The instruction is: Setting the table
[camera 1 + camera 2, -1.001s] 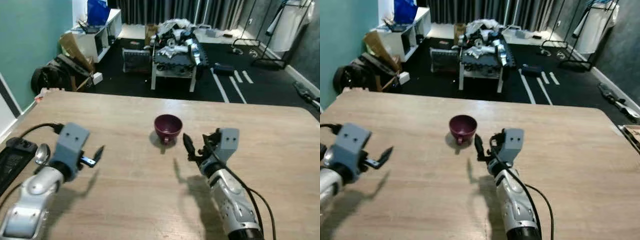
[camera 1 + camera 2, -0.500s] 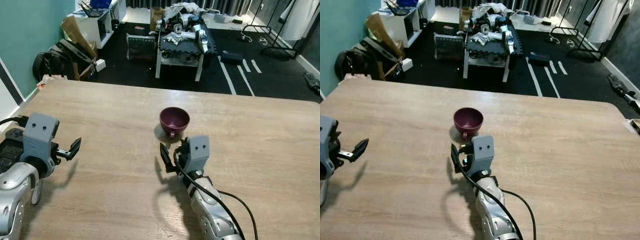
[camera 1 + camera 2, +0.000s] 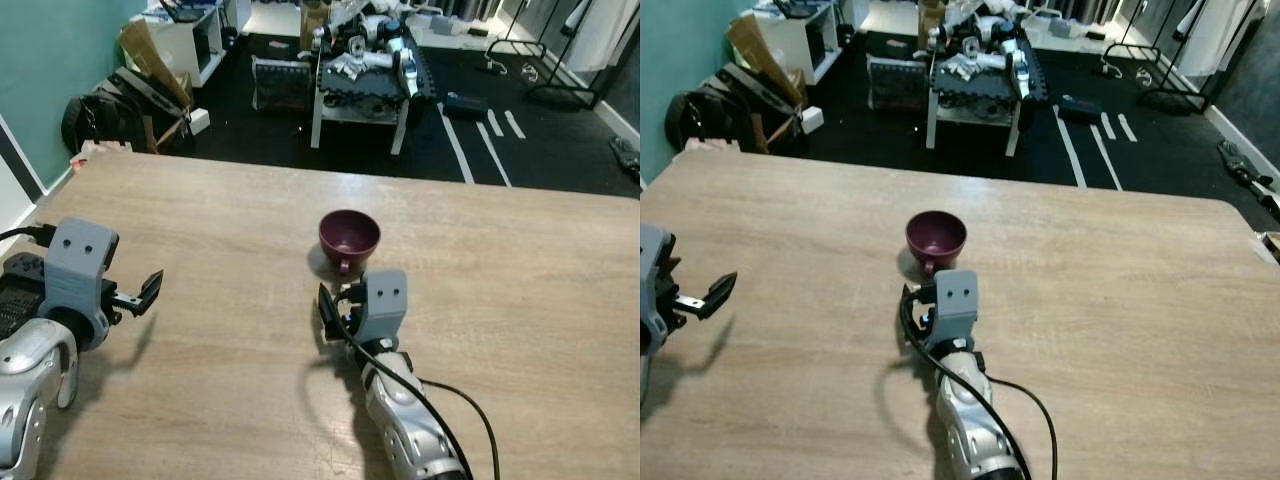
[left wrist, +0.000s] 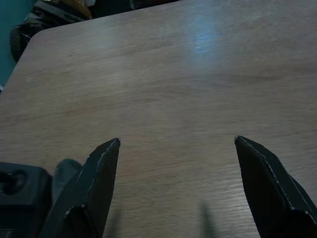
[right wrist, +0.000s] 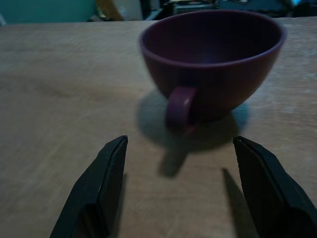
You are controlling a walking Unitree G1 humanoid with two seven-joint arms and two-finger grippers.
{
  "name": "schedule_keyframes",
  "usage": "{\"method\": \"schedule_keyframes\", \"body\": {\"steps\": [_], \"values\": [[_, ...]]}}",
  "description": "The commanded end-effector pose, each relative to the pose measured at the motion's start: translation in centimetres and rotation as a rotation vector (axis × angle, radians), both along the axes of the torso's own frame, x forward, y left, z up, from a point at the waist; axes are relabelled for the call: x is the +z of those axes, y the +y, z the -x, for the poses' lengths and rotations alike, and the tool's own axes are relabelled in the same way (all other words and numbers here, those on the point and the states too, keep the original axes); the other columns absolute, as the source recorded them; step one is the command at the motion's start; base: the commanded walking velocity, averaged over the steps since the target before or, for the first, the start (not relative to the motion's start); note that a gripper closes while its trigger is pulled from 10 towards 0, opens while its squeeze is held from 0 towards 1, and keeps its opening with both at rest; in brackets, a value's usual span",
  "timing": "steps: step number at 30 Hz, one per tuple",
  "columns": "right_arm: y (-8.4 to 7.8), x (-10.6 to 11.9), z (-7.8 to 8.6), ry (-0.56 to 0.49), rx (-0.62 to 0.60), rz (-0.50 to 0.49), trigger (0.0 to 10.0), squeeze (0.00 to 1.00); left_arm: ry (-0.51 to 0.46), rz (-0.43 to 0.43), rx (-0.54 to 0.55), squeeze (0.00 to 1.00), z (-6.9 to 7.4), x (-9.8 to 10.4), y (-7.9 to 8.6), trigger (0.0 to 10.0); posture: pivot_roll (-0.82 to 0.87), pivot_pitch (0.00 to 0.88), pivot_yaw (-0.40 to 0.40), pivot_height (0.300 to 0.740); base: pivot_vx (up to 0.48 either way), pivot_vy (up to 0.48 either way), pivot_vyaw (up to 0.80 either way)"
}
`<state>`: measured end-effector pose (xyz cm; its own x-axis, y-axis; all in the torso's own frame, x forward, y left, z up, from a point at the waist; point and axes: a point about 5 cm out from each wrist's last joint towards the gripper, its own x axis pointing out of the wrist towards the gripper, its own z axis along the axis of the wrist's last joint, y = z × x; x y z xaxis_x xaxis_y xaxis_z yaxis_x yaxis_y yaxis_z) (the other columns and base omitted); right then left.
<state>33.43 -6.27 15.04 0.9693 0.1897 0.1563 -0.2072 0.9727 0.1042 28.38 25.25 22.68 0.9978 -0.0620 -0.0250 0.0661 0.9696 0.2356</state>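
- Right pincer (image 3: 335,308) sits low over the surface (image 3: 520,290), just short of the cup (image 3: 349,238); fingers wide apart, holding nothing.
- Over the last second it pulled in and left, so it now lines up on the cup's handle (image 5: 179,110), which faces it. The head camera tipped down too, so part of that shift is the view, not the arm.
- Judgement: approach for a grasp, not yet touching; gap to the cup needs closing before the fingers shut.
- Left pincer (image 3: 143,293) hovers over the near left of the surface, well apart from the cup, open and empty. It moved back toward that edge.
- Cup stands upright, mid-surface, purple, looks empty.
- Black box (image 3: 15,295) with a cable at the near left edge.
- Surface is pale wood.
- Beyond: dark floor, low white table (image 3: 362,92) piled with clutter, boxes by the teal wall (image 3: 60,50).
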Motion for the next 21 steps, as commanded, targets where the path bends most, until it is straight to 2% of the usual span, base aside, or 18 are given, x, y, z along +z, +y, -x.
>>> {"method": "schedule_keyframes", "body": {"steps": [1,5,10,16,17,18,19,21], "values": [[0.1,-0.5,-0.1,0.024,-0.014,-0.059,10.0,0.0,0.021,0.004,-0.01,0.0,0.3,-0.4,-0.5,10.0,0.26,0.2,0.032,0.74,0.0,0.0,0.0],[-0.1,0.1,-0.9,0.006,-0.044,-0.102,10.0,0.0,0.027,0.007,-0.021,0.0,0.3,-0.8,-1.3,10.0,0.27,0.2,0.03,0.74,0.0,0.0,0.0],[-0.3,0.2,-1.5,0.006,-0.071,-0.091,10.0,0.0,0.027,0.007,-0.027,0.0,0.2,-0.7,-1.7,10.0,0.27,0.2,0.03,0.74,0.0,0.0,0.0],[-0.4,0.6,-2.1,-0.001,-0.089,-0.129,10.0,0.0,0.024,0.008,-0.03,0.0,0.1,-0.6,-1.9,10.0,0.28,0.198,0.032,0.74,0.0,0.0,0.0],[-0.4,0.6,-2.1,-0.004,-0.087,-0.131,8.2,0.0,0.024,0.008,-0.031,0.0,0.0,-0.7,-1.9,10.0,0.28,0.198,0.032,0.74,0.0,0.0,0.0],[-0.3,0.6,-2.2,-0.007,-0.085,-0.133,0.7,0.0,0.024,0.008,-0.031,0.0,0.0,-0.7,-2.0,10.0,0.29,0.195,0.033,0.74,0.0,0.0,0.0],[-0.3,0.7,-2.2,-0.01,-0.082,-0.135,0.0,0.0,0.025,0.008,-0.031,0.0,0.0,-0.7,-2.0,10.0,0.29,0.193,0.034,0.74,0.0,0.0,0.0],[-0.2,0.7,-2.3,-0.015,-0.079,-0.138,0.0,0.0,0.027,0.008,-0.031,0.0,-0.1,-0.8,-2.1,10.0,0.28,0.192,0.034,0.74,0.0,0.0,0.0]]}}
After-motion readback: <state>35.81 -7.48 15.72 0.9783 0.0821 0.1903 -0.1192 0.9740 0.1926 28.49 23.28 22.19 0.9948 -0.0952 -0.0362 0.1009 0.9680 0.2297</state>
